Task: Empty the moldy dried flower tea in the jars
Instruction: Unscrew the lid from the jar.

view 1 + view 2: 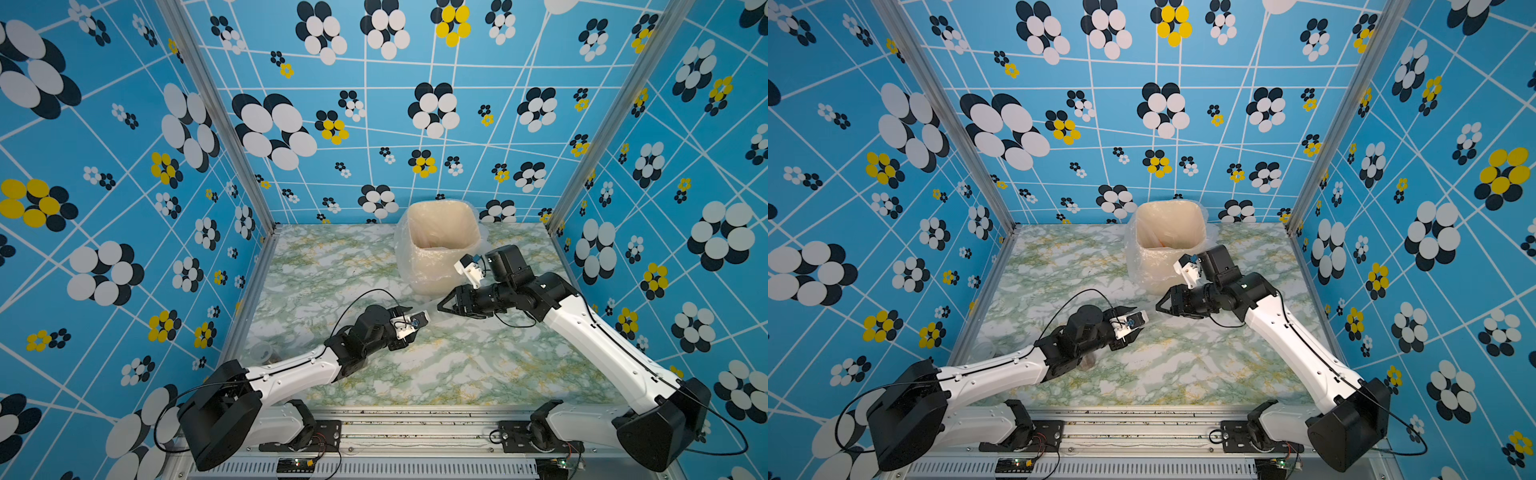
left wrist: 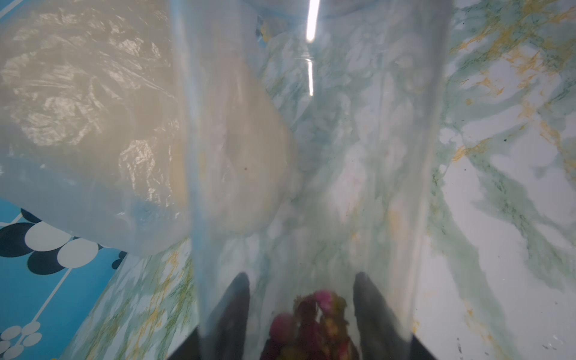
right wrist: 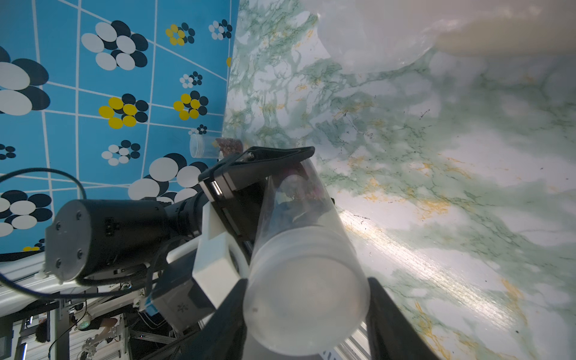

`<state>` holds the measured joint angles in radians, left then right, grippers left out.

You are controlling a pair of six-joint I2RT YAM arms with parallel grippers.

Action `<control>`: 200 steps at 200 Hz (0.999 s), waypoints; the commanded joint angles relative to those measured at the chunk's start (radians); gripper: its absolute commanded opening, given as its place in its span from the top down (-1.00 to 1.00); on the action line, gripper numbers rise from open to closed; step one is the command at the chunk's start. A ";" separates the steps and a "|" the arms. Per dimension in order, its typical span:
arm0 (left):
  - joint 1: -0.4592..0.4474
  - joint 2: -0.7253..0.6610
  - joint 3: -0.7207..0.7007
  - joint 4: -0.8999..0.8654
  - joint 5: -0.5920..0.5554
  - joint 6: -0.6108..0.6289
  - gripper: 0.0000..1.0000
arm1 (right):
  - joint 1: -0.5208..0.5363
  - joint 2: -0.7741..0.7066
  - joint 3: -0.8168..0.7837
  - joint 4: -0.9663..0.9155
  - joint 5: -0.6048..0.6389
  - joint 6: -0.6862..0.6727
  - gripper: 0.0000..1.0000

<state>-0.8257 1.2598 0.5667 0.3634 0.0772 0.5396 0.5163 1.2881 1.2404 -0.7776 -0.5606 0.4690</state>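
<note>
A clear jar [image 2: 311,156] is held tilted above the table, my left gripper [image 2: 301,277] shut on its body. Its dark fingers [image 2: 240,299] show through the wall. The moldy dried flower tea [image 2: 311,321] is heaped at the jar's base end, reddish-pink. My right gripper [image 3: 307,280] faces it head on, with a finger against each side of the cloudy round lid [image 3: 299,311]. In both top views the two grippers [image 1: 417,318] [image 1: 440,307] meet at mid-table with the jar [image 1: 1148,316] bridging them.
A big beige plastic-lined bin [image 1: 424,270] stands at the back, just behind the right gripper. Another clear jar [image 3: 202,149] with tea [image 3: 229,146] stands by the left wall, near the left arm [image 1: 291,370].
</note>
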 commanded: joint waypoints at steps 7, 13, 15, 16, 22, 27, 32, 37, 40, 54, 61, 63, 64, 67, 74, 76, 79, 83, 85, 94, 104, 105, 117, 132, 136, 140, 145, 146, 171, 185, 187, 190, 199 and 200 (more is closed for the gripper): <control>0.050 -0.013 0.057 -0.070 0.355 -0.125 0.73 | 0.001 0.000 0.006 0.014 -0.003 -0.247 0.43; 0.065 -0.010 0.062 -0.070 0.425 -0.151 0.74 | 0.001 -0.005 0.006 0.011 -0.001 -0.299 0.47; 0.070 -0.009 0.065 -0.070 0.442 -0.159 0.74 | 0.000 -0.006 0.005 0.009 -0.001 -0.318 0.48; 0.072 -0.008 0.066 -0.070 0.454 -0.163 0.74 | 0.000 -0.007 0.005 0.008 -0.001 -0.328 0.49; 0.085 -0.002 0.073 -0.071 0.511 -0.185 0.74 | 0.001 -0.012 0.004 0.004 -0.001 -0.383 0.49; 0.096 0.006 0.081 -0.073 0.553 -0.203 0.75 | 0.001 -0.016 0.003 -0.002 -0.006 -0.437 0.50; 0.105 0.013 0.089 -0.077 0.594 -0.217 0.75 | 0.001 -0.019 0.004 -0.011 -0.009 -0.496 0.50; 0.113 0.022 0.099 -0.084 0.635 -0.229 0.76 | 0.001 -0.022 0.005 -0.021 -0.013 -0.555 0.51; 0.118 0.026 0.104 -0.089 0.656 -0.237 0.76 | 0.001 -0.024 0.006 -0.027 -0.013 -0.593 0.51; 0.137 0.050 0.135 -0.110 0.744 -0.264 0.78 | 0.000 -0.030 0.008 -0.053 -0.014 -0.756 0.51; 0.144 0.063 0.146 -0.121 0.778 -0.276 0.79 | 0.001 -0.032 0.010 -0.062 -0.001 -0.831 0.53; 0.145 0.066 0.150 -0.124 0.786 -0.278 0.78 | 0.001 -0.032 0.012 -0.063 0.004 -0.848 0.54; 0.146 0.067 0.151 -0.126 0.790 -0.279 0.78 | 0.001 -0.032 0.013 -0.064 0.007 -0.855 0.54; 0.149 0.073 0.157 -0.132 0.802 -0.283 0.79 | 0.001 -0.031 0.015 -0.066 0.016 -0.881 0.56; 0.155 0.084 0.167 -0.145 0.831 -0.288 0.79 | 0.000 -0.025 0.028 -0.075 0.037 -0.935 0.57; 0.156 0.087 0.170 -0.148 0.838 -0.288 0.79 | 0.000 -0.022 0.033 -0.078 0.042 -0.949 0.57; 0.157 0.092 0.174 -0.154 0.849 -0.290 0.80 | 0.001 -0.018 0.039 -0.084 0.051 -0.970 0.57; 0.159 0.097 0.179 -0.159 0.862 -0.293 0.80 | 0.001 -0.012 0.048 -0.093 0.056 -0.998 0.57; 0.161 0.101 0.182 -0.163 0.868 -0.294 0.80 | 0.001 -0.008 0.053 -0.098 0.059 -1.014 0.57; 0.166 0.111 0.189 -0.168 0.892 -0.303 0.82 | 0.000 0.009 0.075 -0.121 0.070 -1.068 0.56; 0.170 0.120 0.192 -0.165 0.915 -0.312 0.82 | 0.001 0.033 0.100 -0.146 0.075 -1.117 0.55; 0.170 0.121 0.192 -0.165 0.916 -0.313 0.83 | 0.001 0.035 0.103 -0.149 0.075 -1.123 0.55; 0.173 0.126 0.194 -0.161 0.923 -0.326 0.83 | 0.000 0.060 0.129 -0.178 0.075 -1.175 0.50; 0.177 0.128 0.193 -0.156 0.933 -0.331 0.83 | 0.000 0.080 0.149 -0.198 0.075 -1.213 0.47; 0.177 0.128 0.193 -0.155 0.934 -0.332 0.83 | -0.001 0.082 0.151 -0.198 0.073 -1.218 0.46; 0.177 0.128 0.192 -0.152 0.934 -0.333 0.83 | 0.001 0.084 0.152 -0.198 0.071 -1.224 0.45; 0.178 0.127 0.191 -0.150 0.934 -0.334 0.83 | 0.000 0.084 0.151 -0.195 0.068 -1.229 0.44; 0.178 0.128 0.191 -0.150 0.934 -0.334 0.83 | 0.000 0.084 0.150 -0.194 0.067 -1.229 0.44; 0.181 0.125 0.185 -0.146 0.906 -0.334 0.83 | 0.001 0.076 0.140 -0.164 0.058 -1.223 0.36; 0.181 0.117 0.185 -0.153 0.847 -0.334 0.83 | 0.000 0.061 0.136 -0.122 0.054 -1.141 0.07; 0.181 0.114 0.184 -0.153 0.838 -0.333 0.83 | 0.001 0.058 0.134 -0.114 0.050 -1.126 0.04; 0.181 0.112 0.183 -0.156 0.821 -0.332 0.83 | 0.001 0.051 0.133 -0.103 0.044 -1.103 0.01; 0.181 0.102 0.180 -0.162 0.771 -0.322 0.83 | 0.001 0.023 0.118 -0.054 0.020 -1.030 -0.10; 0.181 0.101 0.179 -0.164 0.766 -0.321 0.83 | 0.001 0.018 0.115 -0.046 0.018 -1.022 -0.11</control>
<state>-0.6384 1.3994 0.7120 0.1711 0.8642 0.2619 0.5163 1.3426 1.3846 -0.9554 -0.5900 -0.6392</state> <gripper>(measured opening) 0.555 0.553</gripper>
